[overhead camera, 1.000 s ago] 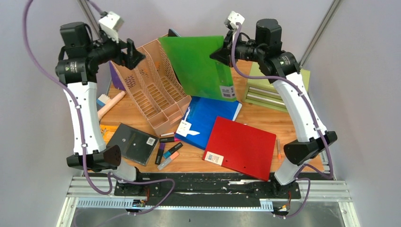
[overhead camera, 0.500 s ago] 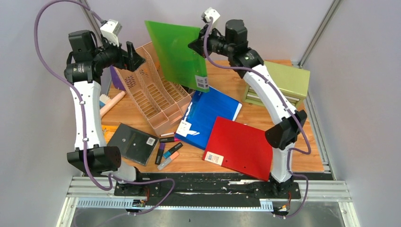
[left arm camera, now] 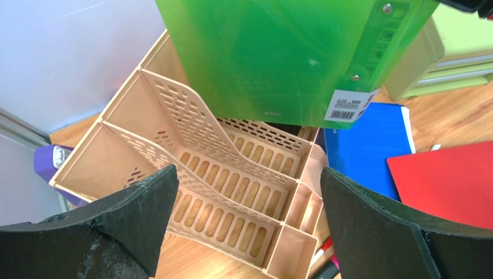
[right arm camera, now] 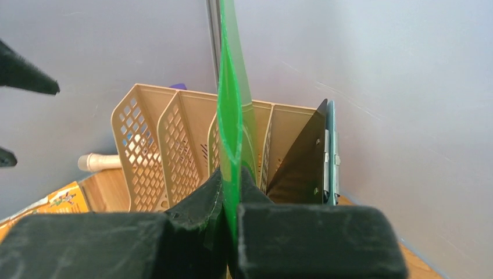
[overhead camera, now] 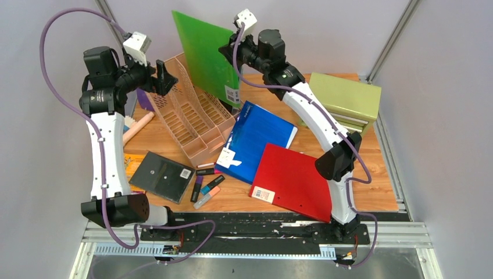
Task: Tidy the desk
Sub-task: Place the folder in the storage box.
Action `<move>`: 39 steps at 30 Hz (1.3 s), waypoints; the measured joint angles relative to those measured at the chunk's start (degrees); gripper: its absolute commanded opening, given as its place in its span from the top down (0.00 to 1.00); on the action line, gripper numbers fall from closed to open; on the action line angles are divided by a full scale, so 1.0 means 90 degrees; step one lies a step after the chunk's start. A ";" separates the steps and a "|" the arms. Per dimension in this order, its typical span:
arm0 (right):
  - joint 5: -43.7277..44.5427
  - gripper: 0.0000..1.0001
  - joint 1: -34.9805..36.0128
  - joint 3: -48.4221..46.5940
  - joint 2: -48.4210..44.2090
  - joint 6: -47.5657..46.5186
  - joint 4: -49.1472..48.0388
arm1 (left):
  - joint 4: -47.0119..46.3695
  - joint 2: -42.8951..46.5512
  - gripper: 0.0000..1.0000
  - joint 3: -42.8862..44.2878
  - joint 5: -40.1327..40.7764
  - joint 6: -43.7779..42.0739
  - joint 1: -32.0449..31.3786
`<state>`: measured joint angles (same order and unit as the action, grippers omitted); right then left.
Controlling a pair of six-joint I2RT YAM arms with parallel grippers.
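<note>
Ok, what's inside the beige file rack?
The nearer slots of the file rack look empty. The right wrist view shows a dark folder apparently standing in the end slot; the green folder hides that slot from above.

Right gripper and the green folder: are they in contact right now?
Touching. The right wrist view shows the right gripper shut on the green folder, its jaws pressed against both faces of the sheet with no gap.

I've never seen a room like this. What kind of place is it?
Probably a robot lab bench dressed as an office desk: two robot arms bolted at the front of a wooden desk, with a red folder, a blue folder and a beige file rack on it.
</note>
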<state>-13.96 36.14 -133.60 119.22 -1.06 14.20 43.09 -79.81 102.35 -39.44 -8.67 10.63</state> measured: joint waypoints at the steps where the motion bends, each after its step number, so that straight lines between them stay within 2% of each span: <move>1: 0.0058 1.00 0.0017 -0.0017 0.0044 0.0049 -0.0068 | -0.0015 0.0041 0.00 -0.0087 0.0024 -0.0051 0.0000; 17: 0.1324 1.00 0.0357 -0.0163 0.0816 0.0680 -0.0457 | -0.0296 0.0493 0.00 -0.0714 0.0063 -0.0299 0.0002; 29: 0.2293 1.00 0.0748 0.0624 0.0816 0.0262 -0.1766 | -0.0634 0.0593 0.00 -0.1134 -0.0231 -0.0223 0.0002; 39: 0.2764 1.00 0.0911 0.1103 0.0816 -0.0061 -0.2407 | -0.0794 0.0593 0.00 -0.1209 -0.0398 -0.0143 0.0002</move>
<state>10.92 44.34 -123.68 126.56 -1.61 -7.46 35.94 -74.48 91.46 -43.03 -9.96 10.66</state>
